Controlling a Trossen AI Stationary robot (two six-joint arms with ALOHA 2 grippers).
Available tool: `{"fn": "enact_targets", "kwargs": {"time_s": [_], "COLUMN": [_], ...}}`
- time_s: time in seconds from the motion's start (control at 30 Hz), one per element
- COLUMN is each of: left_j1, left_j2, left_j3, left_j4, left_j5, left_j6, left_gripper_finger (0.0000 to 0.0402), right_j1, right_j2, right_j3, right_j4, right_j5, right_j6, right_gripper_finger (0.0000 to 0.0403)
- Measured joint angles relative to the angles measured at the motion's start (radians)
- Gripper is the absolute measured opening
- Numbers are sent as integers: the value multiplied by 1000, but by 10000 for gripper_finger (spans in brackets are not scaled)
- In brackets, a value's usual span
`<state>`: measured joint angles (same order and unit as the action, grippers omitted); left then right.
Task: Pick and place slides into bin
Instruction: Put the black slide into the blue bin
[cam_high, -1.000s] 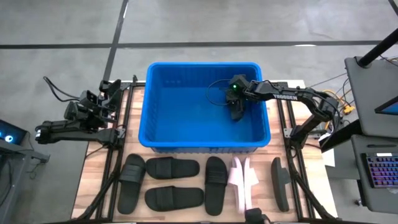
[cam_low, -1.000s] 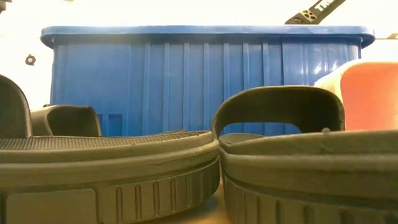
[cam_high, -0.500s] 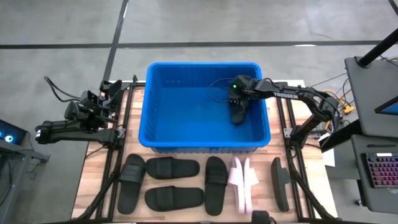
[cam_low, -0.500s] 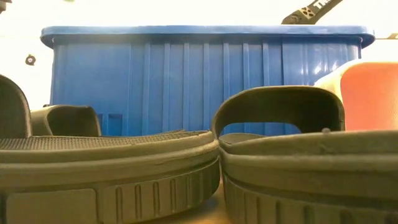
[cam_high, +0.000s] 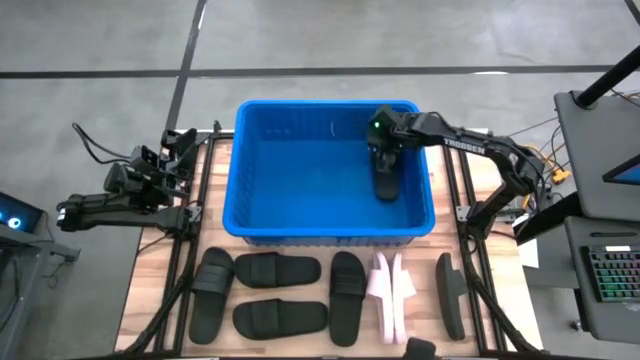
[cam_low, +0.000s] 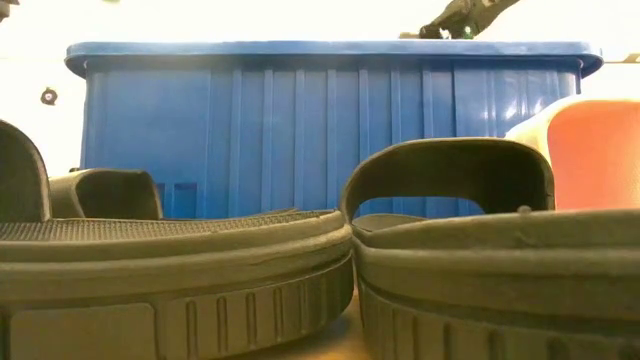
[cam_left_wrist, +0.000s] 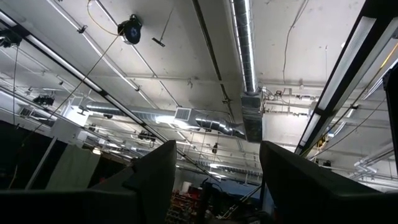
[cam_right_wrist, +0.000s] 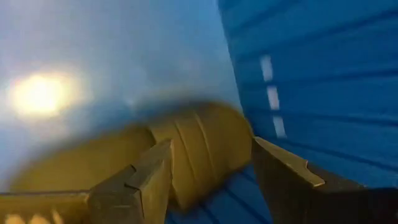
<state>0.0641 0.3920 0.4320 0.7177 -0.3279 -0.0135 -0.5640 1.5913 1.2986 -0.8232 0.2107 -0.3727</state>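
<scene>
Black slide (cam_high: 386, 184) flat on bin (cam_high: 260, 226) floor by right wall, right end effector (cam_high: 381, 146) just above its far end, fingers spread, empty, left end effector (cam_high: 181, 140) parked off left of bin, spread apart.

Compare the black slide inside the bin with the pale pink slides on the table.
The black slide lies flat on the floor of the blue bin, by its right wall, just below the right claw; the pale pink slides sit outside the bin on the wooden table. The black slide is single and dark; the pink ones stand on edge as a pair. Both lie lengthwise toward the bin.
</scene>
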Motion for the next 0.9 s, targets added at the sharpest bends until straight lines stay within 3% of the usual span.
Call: {"fn": "enact_targets", "kwargs": {"time_s": [0.23, 0.33, 0.53, 0.77, 0.9], "left_j1": [0, 0, 0, 0, 0], "left_j2": [1, 2, 7, 7, 6], "left_j3": [0, 0, 0, -1, -1], "left_j4": [-2, -2, -2, -40, -41], "left_j5": [0, 0, 0, 0, -1], "left_j6": [-5, -5, -6, -10, -10], "left_gripper_finger": [217, 217, 217, 217, 217], "right_j1": [16, 64, 242, 519, 670], "right_j2": [-32, -55, -105, -117, -117], "right_j3": [231, 304, 408, 539, 598], "right_j4": [0, -4, -109, -376, -508], "right_j5": [-310, -356, -347, -165, -134], "right_j6": [286, 353, 430, 584, 738], "right_gripper_finger": [188, 187, 187, 187, 187]}}
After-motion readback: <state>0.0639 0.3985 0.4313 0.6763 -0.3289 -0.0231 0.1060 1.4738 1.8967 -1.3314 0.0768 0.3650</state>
